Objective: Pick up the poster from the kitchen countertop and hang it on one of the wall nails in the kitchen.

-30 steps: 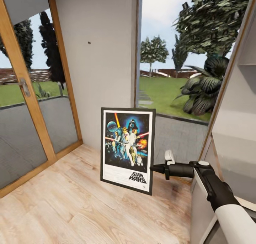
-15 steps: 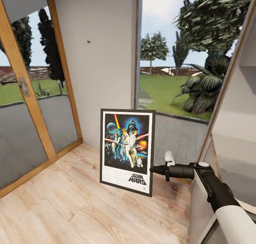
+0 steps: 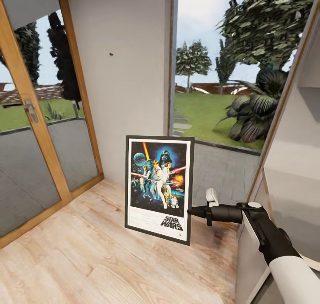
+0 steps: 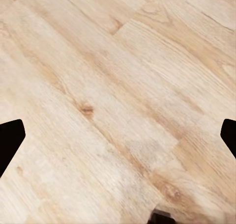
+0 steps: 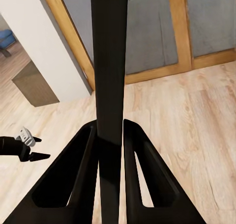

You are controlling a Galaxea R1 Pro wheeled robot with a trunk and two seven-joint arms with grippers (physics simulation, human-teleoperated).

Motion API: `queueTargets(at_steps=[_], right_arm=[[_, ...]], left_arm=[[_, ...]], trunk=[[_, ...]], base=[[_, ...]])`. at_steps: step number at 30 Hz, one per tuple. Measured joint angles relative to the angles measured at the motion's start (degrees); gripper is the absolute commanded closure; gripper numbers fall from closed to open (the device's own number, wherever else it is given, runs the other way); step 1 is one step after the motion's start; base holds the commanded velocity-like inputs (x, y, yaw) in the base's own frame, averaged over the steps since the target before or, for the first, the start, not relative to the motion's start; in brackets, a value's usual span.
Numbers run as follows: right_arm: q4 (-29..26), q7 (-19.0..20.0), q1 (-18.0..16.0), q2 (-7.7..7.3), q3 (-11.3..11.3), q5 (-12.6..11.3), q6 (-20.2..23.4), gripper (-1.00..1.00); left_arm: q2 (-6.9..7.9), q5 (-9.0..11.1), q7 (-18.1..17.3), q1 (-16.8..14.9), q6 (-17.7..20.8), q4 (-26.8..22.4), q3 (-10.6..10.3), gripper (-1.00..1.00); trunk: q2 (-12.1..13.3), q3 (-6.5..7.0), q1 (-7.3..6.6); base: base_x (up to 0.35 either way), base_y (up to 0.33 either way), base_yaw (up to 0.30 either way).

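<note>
The poster (image 3: 159,186) hangs upright above the wood floor, its Star Wars picture facing me. My right gripper (image 3: 192,211) is shut on its right edge. In the right wrist view the two fingers (image 5: 83,170) clamp the thin black frame (image 5: 109,62) edge-on. One wall nail (image 3: 110,54) is a dark dot on the pale grey wall, well above and left of the poster's top. In the left wrist view, my left gripper (image 4: 118,135) is open over bare floor, a dark fingertip at each side. The kitchen countertop is partly in view at the right edge.
A wood-framed glass door (image 3: 31,113) stands at the left. A large window (image 3: 213,95) onto the garden lies right of the wall strip. A pale cabinet side (image 3: 293,162) rises close beside my right arm. Light plank floor (image 3: 89,259) spreads below.
The whole view has shifted very slightly. The poster and my right gripper keep the same hold and place.
</note>
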Motion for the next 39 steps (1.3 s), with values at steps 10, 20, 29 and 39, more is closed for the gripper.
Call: queueTargets(at_steps=[10, 20, 29, 39], right_arm=[[0.00, 0.00, 0.00, 0.01, 0.00, 0.02, 0.00, 1.00], [0.00, 0.00, 0.00, 0.02, 0.00, 0.03, 0.00, 1.00], [0.00, 0.00, 0.00, 0.09, 0.08, 0.03, 0.00, 1.00], [0.00, 0.00, 0.00, 0.09, 0.08, 0.03, 0.00, 1.00]], left_arm=[[0.00, -0.07, 0.10, 0.00, 0.15, 0.00, 0.00, -1.00], [0.00, -0.08, 0.12, 0.00, 0.09, 0.00, 0.00, -1.00], [0.00, -0.08, 0.12, 0.00, 0.07, 0.08, 0.05, -1.00], [0.00, -0.08, 0.12, 0.00, 0.02, 0.09, 0.04, -1.00]], trunk=[[4.01, 1.80, -2.20], [8.03, 3.60, -4.40], [11.64, 5.21, -6.37], [15.66, 7.01, -8.57]], base=[[0.000, 0.000, 0.000], [0.000, 0.000, 0.000], [0.000, 0.000, 0.000], [0.000, 0.000, 0.000]])
